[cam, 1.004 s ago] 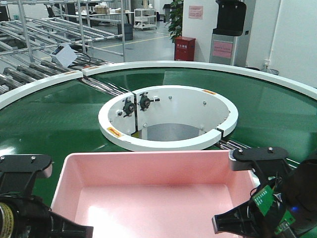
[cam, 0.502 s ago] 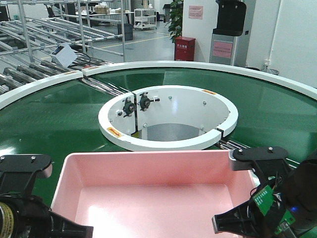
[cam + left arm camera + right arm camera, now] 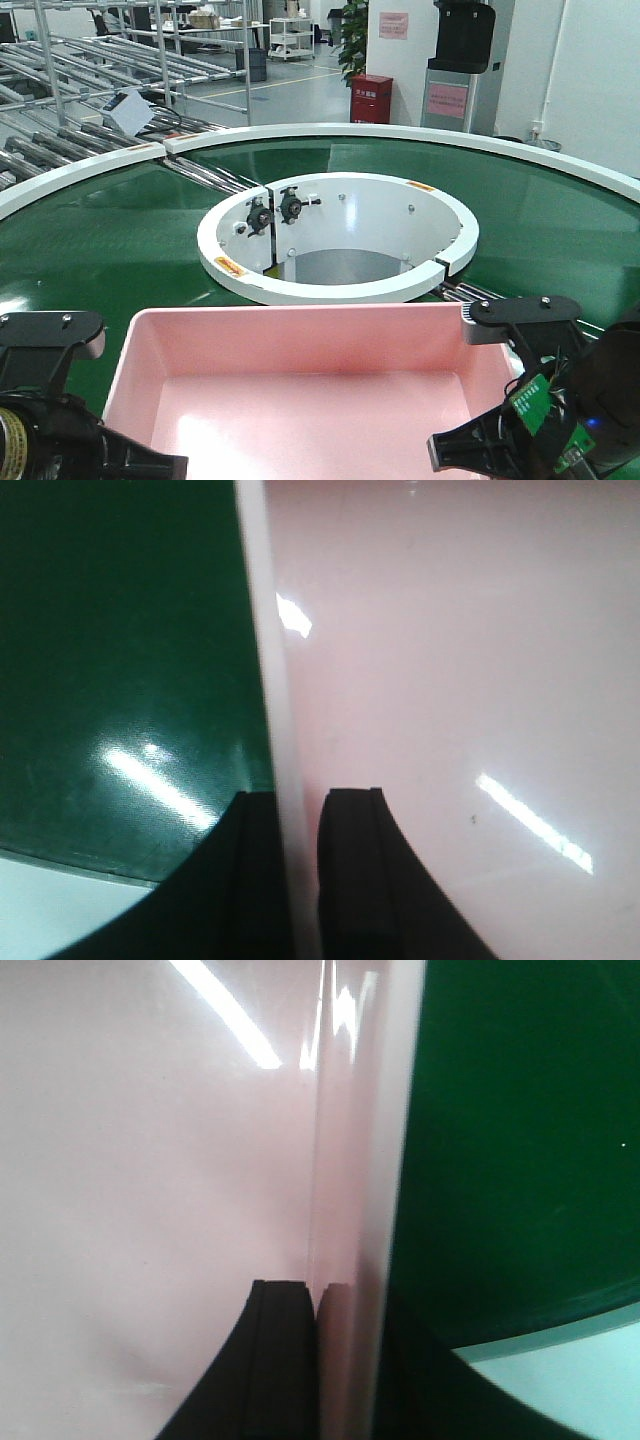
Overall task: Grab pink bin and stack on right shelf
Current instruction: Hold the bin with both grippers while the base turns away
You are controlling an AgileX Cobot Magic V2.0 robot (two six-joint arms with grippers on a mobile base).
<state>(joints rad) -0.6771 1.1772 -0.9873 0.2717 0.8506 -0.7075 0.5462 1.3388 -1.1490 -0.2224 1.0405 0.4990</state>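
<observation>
Your left gripper (image 3: pixel 297 810) straddles the pink bin (image 3: pixel 450 680) at its side wall: one black finger (image 3: pixel 352 865) sits inside against the glossy pink slope, the other outside, with the pale rim (image 3: pixel 265 660) pinched between them. Outside the wall you see the green belt (image 3: pixel 120 630) (streaked with lamp glare), whose pale outer edge (image 3: pixel 50 905) crosses the lower-left corner.

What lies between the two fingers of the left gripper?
The side wall and rim of the pink bin. The left wrist view shows it: one black finger of the left gripper stands inside the bin, the other outside.
</observation>
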